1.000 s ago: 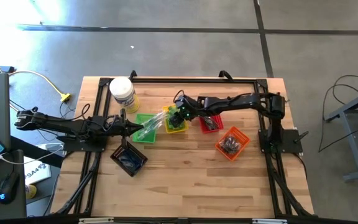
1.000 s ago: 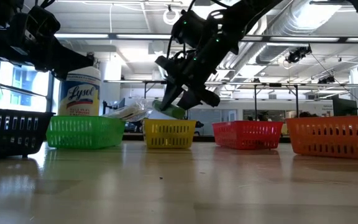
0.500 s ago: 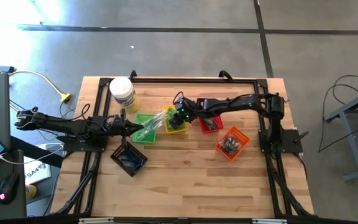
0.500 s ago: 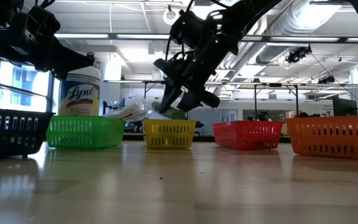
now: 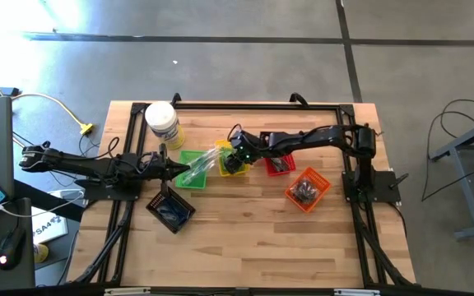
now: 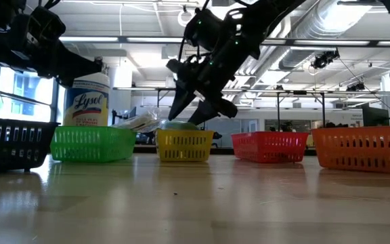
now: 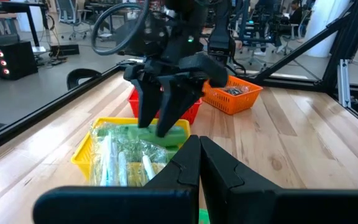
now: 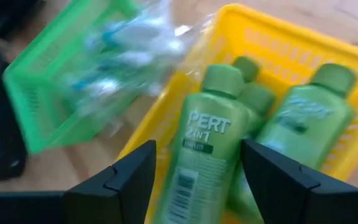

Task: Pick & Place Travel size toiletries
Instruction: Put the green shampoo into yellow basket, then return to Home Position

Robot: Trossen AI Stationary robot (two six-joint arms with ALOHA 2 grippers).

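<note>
1. From above I see five baskets on my worktop [image 5: 245, 247], in a loose row from 8 o'clock to 4 o'clock: black, green, yellow, red, orange.
2. The black basket [image 5: 170, 209] at 8 o'clock holds dark pieces; I cannot count them.
3. The green basket [image 5: 189, 171], just left of centre, holds clear-wrapped sticks [image 5: 198, 167] that jut over its rim toward the yellow one; I cannot count them.
4. The yellow basket [image 8: 272, 46], near centre, holds green bottles [image 8: 199, 146]. My right wrist view shows three of them lying side by side, plus a fourth cap between them.
5. The red basket [image 5: 279, 163], just right of centre, has contents I cannot make out.
6. The orange basket [image 5: 307, 188] at 4 o'clock holds a heap of dark round pieces [image 5: 306, 190].
7. One white jar [image 5: 162, 122] with a yellow label stands at 11 o'clock.
8. My right gripper [image 6: 189, 115] hovers over the yellow basket, jaws released and spread, nothing between them.
9. My left gripper [image 7: 199, 163] waits at 9 o'clock, jaws clenched, empty.
</note>
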